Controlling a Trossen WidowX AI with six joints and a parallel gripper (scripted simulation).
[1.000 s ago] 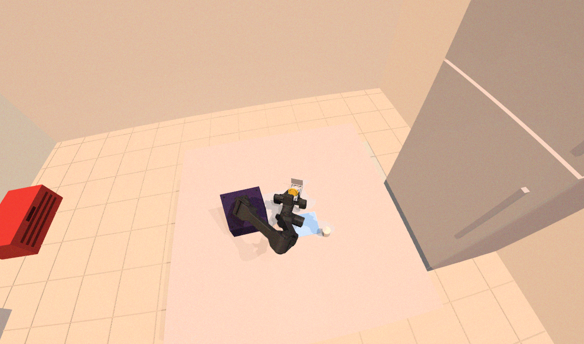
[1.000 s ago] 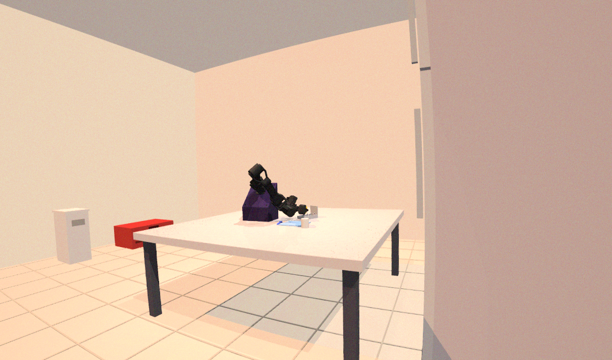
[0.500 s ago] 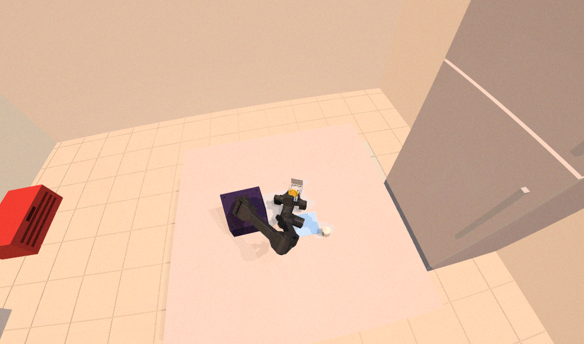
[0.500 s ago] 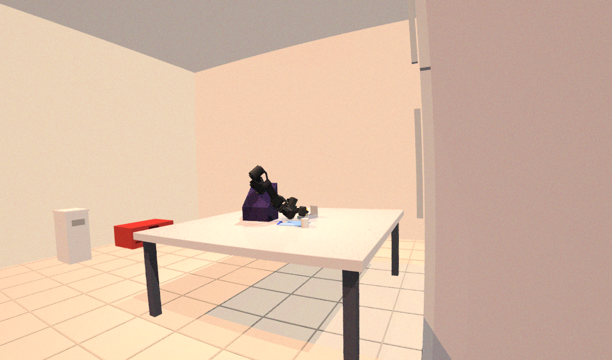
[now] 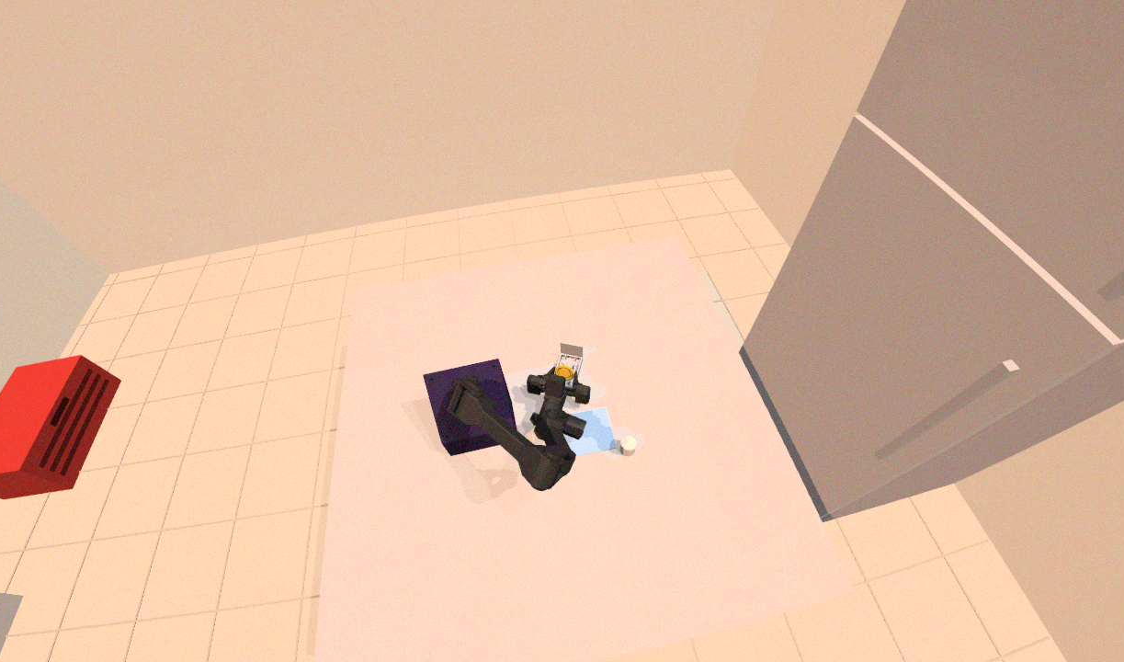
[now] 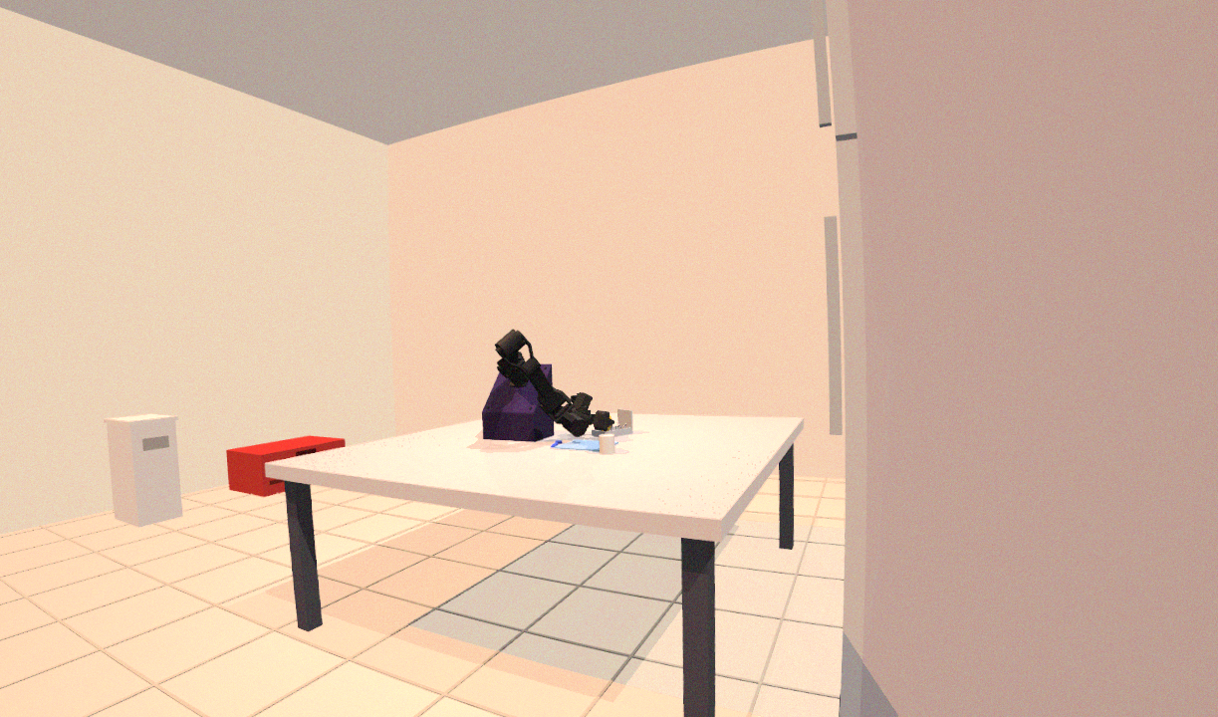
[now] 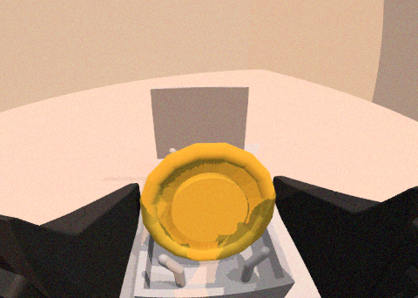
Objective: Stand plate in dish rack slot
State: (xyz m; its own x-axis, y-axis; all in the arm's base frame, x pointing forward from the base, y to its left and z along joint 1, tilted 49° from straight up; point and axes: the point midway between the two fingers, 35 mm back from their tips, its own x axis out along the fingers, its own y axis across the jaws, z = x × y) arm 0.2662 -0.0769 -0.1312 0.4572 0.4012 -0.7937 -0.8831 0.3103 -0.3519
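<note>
The yellow plate (image 5: 563, 372) (image 7: 210, 206) is upright with a slight tilt, face toward the wrist camera. Its lower edge is down in the grey dish rack (image 5: 580, 362) (image 6: 619, 431) (image 7: 261, 292), behind two front pegs. Another peg tip shows behind its upper left rim. The plate hides the slot floor, so its exact seat cannot be told. My gripper (image 5: 562, 378) (image 7: 207, 189) is just open, with one black finger close on each side of the rim. In the exterior view my gripper (image 6: 608, 426) is low at the rack.
An upright grey panel (image 5: 571, 348) (image 6: 625, 417) (image 7: 200, 115) stands at the rack's far end. A light blue mat (image 5: 598, 429) (image 6: 579, 444) and a small cream cup (image 5: 628, 445) (image 6: 607, 443) are nearby. A dark purple block (image 5: 491, 378) (image 6: 506, 425) stands beside the arm.
</note>
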